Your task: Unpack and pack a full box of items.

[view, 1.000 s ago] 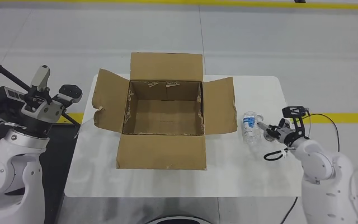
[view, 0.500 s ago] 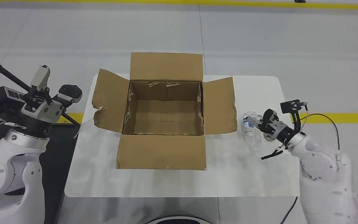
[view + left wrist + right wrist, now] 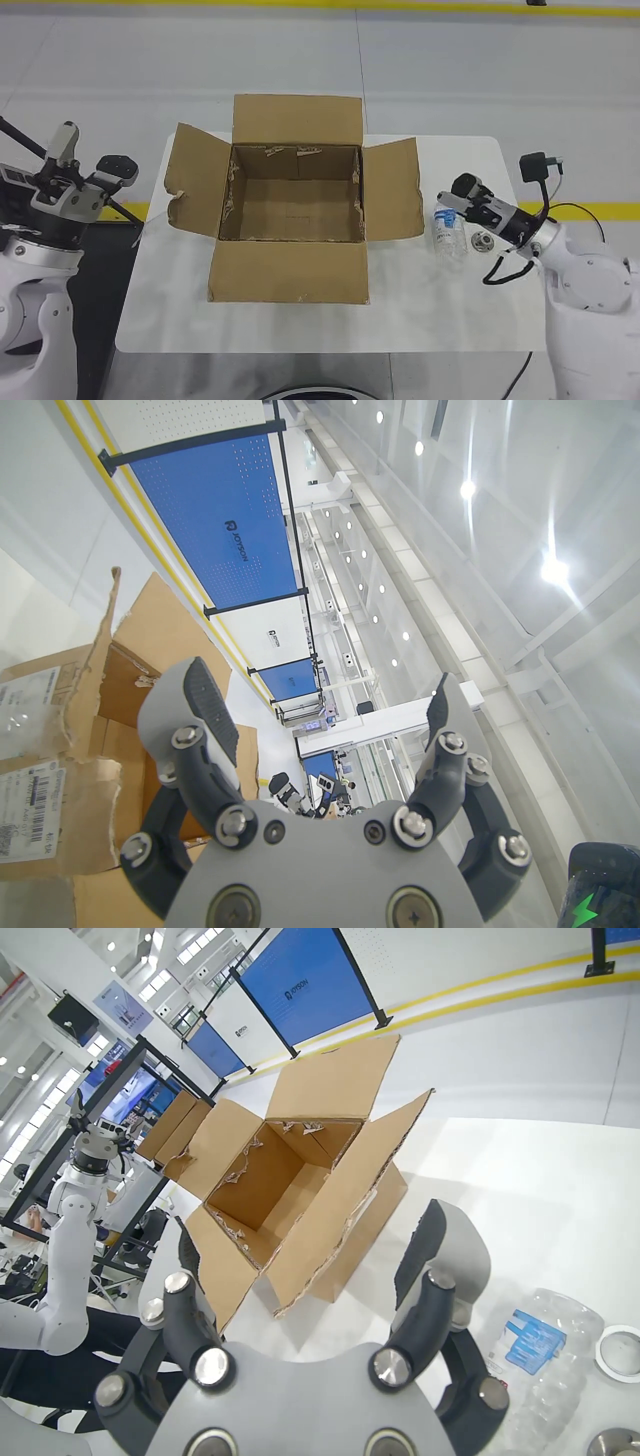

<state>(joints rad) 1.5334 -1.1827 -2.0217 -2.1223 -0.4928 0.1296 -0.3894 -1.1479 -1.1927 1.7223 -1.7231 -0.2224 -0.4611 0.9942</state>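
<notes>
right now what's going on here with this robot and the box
The box sits open and empty on the table. A bottle lies on its side just right of it. The right gripper is open next to the bottle, not gripping it. The left gripper is open too, off beyond the table's left edge, holding nothing.

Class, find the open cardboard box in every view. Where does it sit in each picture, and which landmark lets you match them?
Top view: cardboard box at the table's middle, flaps spread.
Left wrist view: box with torn, labelled flaps beside the open left claw.
Right wrist view: box beyond the open right claw, interior visible.
Shared landmark: the yellow floor line behind the box.
</notes>
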